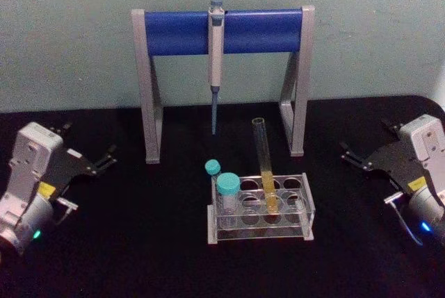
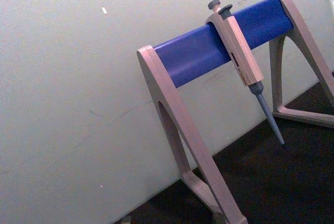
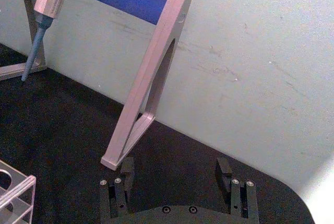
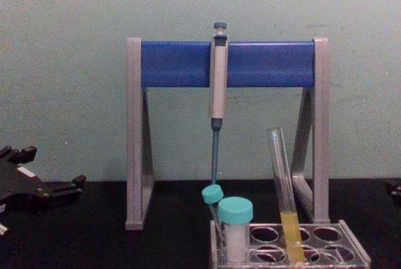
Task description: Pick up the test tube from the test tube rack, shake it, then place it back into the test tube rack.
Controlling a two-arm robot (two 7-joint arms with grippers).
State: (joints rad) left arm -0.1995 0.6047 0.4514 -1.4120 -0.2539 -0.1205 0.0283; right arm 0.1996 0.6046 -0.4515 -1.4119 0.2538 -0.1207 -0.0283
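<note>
Setting: black table top (image 1: 139, 263) before a pale green wall (image 1: 69, 34). Items listed left to right, with clock bearings taken from the test tube rack as seen from above.

1. Left gripper (image 1: 109, 159): at about 9 o'clock, well apart from the rack. It sits low over the table with its fingers parted and nothing between them, pointing inward.

2. Pipette stand (image 1: 181, 32): at 12 o'clock, close to the wall. It has two grey legs and a blue crossbar. A grey pipette (image 1: 216, 48) hangs from the middle of the bar, tip down and clear of the table.

3. Thin teal-capped tube (image 1: 212, 167): at the rack's left end, on the far side.

4. Wide teal-capped white tube (image 1: 227, 185): upright in the leftmost column, just beside item 3.

5. Test tube (image 1: 264, 166): seated in the rack, third column from the left. It is long, clear and uncapped, with yellow liquid in its lower part. It is tilted, with the mouth leaning toward 11 o'clock. Neither gripper touches it.

6. Test tube rack (image 1: 306, 208): clear plastic, standing at table centre. The other holes are open.

7. Right gripper (image 1: 345, 155): at about 2 o'clock, well apart from the rack. The right wrist view shows its fingers (image 3: 127, 169) spread wide, with nothing held.
</note>
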